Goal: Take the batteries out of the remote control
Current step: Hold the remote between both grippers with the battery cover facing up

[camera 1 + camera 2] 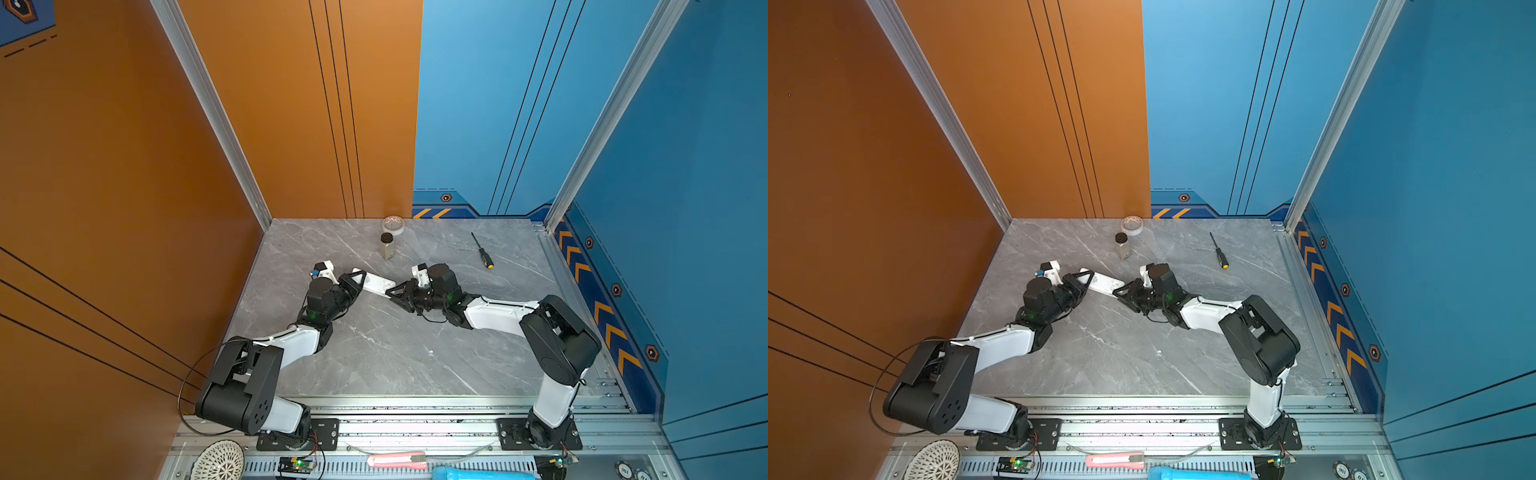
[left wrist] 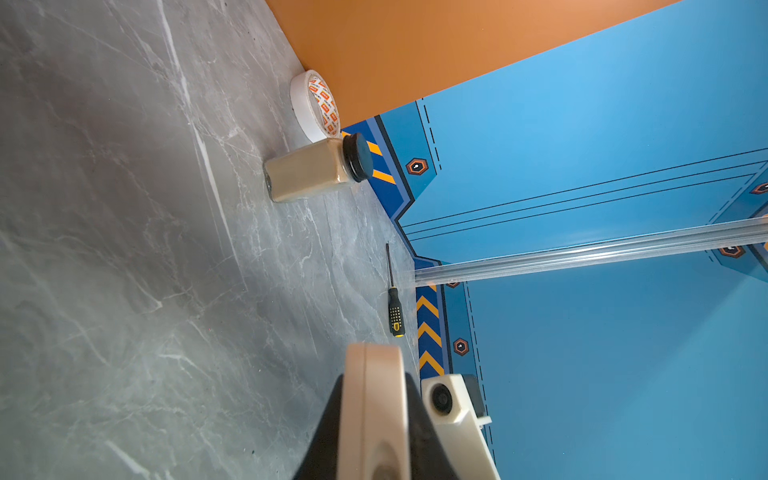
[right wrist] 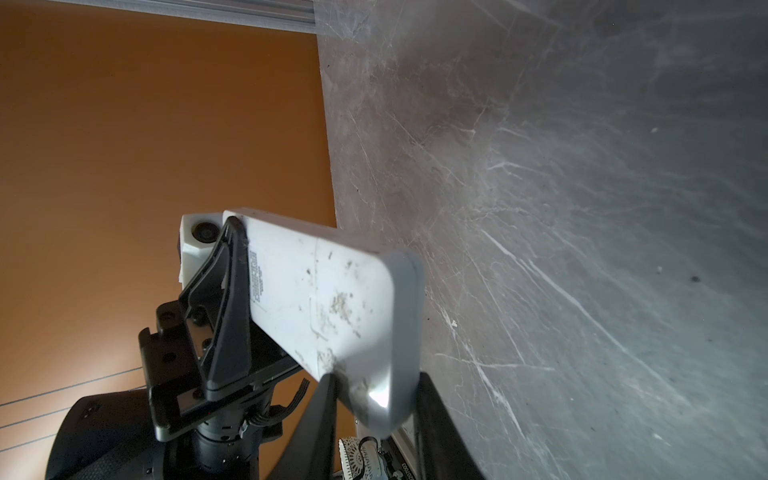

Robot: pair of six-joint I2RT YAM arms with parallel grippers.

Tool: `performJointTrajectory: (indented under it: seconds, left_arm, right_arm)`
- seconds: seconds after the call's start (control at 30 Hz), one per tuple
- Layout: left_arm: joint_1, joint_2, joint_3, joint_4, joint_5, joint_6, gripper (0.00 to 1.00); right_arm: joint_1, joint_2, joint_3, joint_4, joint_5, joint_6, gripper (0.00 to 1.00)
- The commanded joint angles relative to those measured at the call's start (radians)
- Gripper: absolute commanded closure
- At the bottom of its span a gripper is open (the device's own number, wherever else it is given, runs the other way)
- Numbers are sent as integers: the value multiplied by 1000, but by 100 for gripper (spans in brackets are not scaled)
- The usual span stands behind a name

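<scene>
While the left tool (image 1: 360, 281) and right tool (image 1: 392, 293) each clamp an end of the white remote (image 1: 380, 284) above the worktop (image 1: 395, 353), its back cover (image 3: 332, 299) looks shut and no batteries show, so all unloading likely remains.

Both top views look steeply down from high over the front edge, far from the remote control (image 1: 378, 284), and share nearly the whole scene. The left wrist camera, rolled sideways, sits close against the remote control and sights along its edge to the jar (image 2: 311, 174) and screwdriver (image 2: 395, 307) beyond. The right wrist camera looks closely at its other end, facing back toward the orange wall (image 3: 166, 124).
</scene>
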Motion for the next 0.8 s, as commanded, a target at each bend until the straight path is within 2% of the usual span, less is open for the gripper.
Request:
performJointTrajectory:
  seconds: [0.0,0.2,0.3,0.33,0.37,0.4,0.43,0.5,0.6,0.67,0.77]
  left_arm:
    - [-23,2,17,57,58,30,100]
    - [-20,-4,13,57,51,28,100]
    - [-24,2,23,58,64,34,100]
    - [-26,6,26,58,68,36,100]
    - [-28,10,24,58,68,35,100]
    - [-29,12,20,59,67,32,100]
    - [-32,15,14,67,64,29,100]
    - [-36,19,12,78,63,24,100]
    - [-42,22,18,77,64,25,100]
    - [-43,27,23,79,66,25,100]
    - [-37,25,20,86,56,22,100]
  right_arm:
    - [4,-28,-31,-31,24,-49,83]
    - [0,-48,-53,-35,30,-58,95]
    - [3,-54,-62,-14,39,-49,96]
    - [3,-57,-66,11,38,-45,89]
    - [3,-61,-66,39,38,-40,67]
    - [4,-67,-64,44,43,-41,56]
    - [4,-74,-60,35,55,-47,48]
    - [1,-83,-63,37,80,-51,41]
    - [-8,-72,-65,76,83,-26,42]
    - [-10,-66,-63,69,85,-27,53]
    - [-11,-69,-79,62,90,-26,61]
